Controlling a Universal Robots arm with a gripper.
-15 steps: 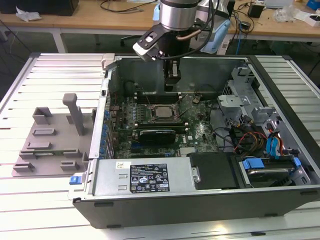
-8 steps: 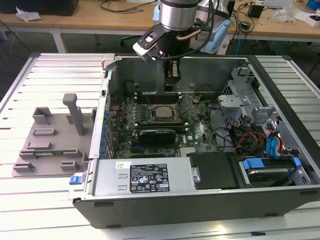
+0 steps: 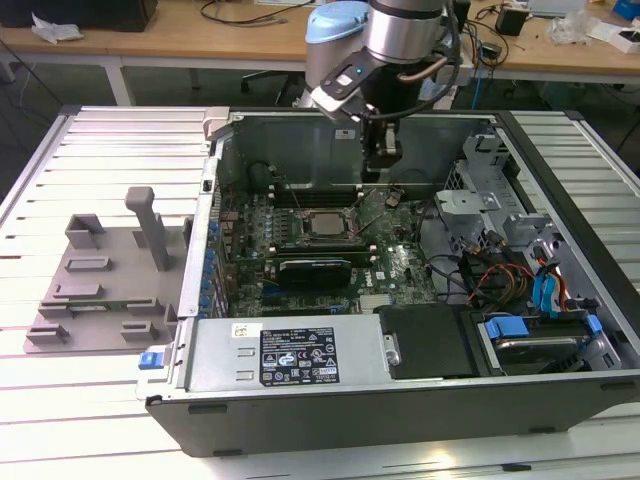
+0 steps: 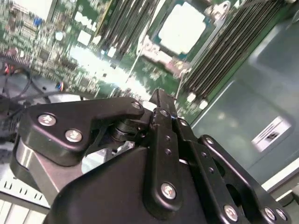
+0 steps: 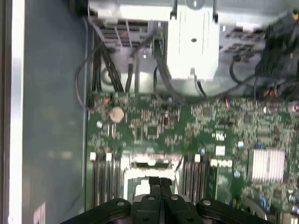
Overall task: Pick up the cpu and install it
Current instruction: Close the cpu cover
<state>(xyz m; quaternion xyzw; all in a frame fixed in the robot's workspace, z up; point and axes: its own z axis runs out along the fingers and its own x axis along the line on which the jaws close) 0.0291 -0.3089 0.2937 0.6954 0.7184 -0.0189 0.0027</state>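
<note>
Nearest us in the exterior view, the desk [image 3: 80, 420] shows a strip of bare slats along its near edge. One open computer case [image 3: 400, 410] lies flat on it, with its near wall close to that edge. Just inside that wall we count one labelled power supply [image 3: 290, 355]. Towards the desk's edge on the exterior view's left sits one grey tray [image 3: 100, 275] with raised blocks. It is just beside the case, and free slats lie around its other sides.

Further in, the case walls fence the motherboard [image 3: 400, 265] on all four sides, so the only open way in is from above. The single cpu [image 3: 322, 222] [image 4: 183, 27] lies flat in its socket near the middle of the board, its silvery top uncovered. In the first wrist view two banks of memory slots [image 5: 106, 179] flank the socket, one on each side.

Beyond the cpu, towards the case's far wall and slightly to the exterior view's right, the one hand [image 3: 378, 172] [image 4: 159, 95] [image 5: 161, 183] hangs from the one arm [image 3: 400, 30]. It is above the board and apart from the chip. In both wrist views its fingers [image 5: 155, 187] are clenched together with nothing between them.

Past the desk's far edge stands a second desk [image 3: 200, 45] strewn with cables.
</note>
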